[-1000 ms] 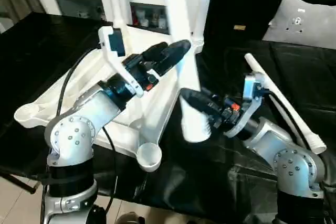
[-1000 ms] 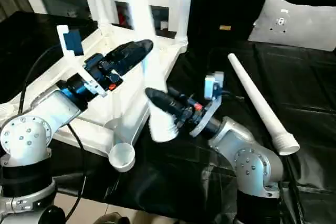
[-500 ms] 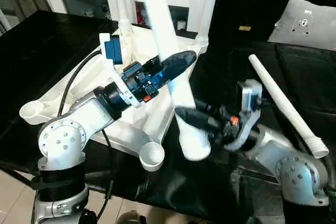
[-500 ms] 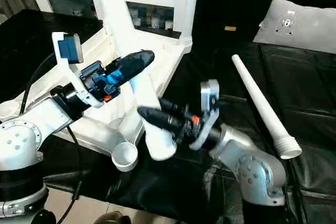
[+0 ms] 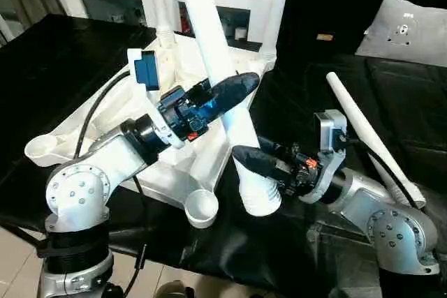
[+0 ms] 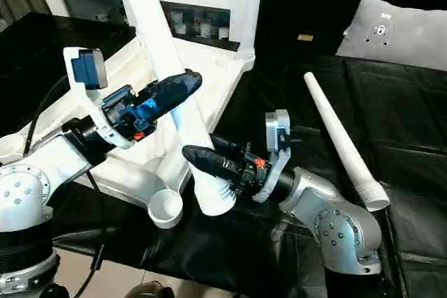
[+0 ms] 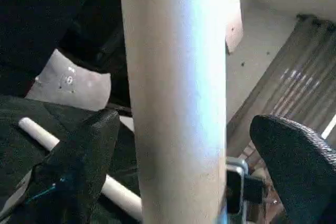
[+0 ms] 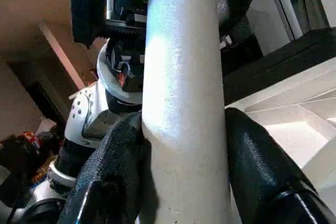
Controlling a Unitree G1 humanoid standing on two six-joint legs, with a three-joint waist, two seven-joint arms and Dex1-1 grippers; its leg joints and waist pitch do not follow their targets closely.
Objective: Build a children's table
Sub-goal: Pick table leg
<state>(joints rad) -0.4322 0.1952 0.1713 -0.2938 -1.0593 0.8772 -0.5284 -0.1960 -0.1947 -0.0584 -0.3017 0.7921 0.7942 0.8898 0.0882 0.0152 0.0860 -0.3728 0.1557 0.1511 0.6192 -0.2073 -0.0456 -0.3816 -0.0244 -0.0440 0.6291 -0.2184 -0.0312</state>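
Currently:
Right gripper [image 5: 260,166]: clamps leg [image 5: 230,106] near its ribbed end
Left gripper [image 5: 234,88]: wide, straddling leg
Advice: align ribbed end squarely over corner socket [image 5: 200,207]

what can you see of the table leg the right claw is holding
The held leg is a long white tube of smooth plastic, widening toward a ribbed lower end that hangs just above the black cloth beside the upturned table top. It leans steeply, its upper part running out of frame. The right claw is shut on it near the ribbed end, both fingers pressed to its sides. The left claw stands open around it higher up, with gaps on both sides.
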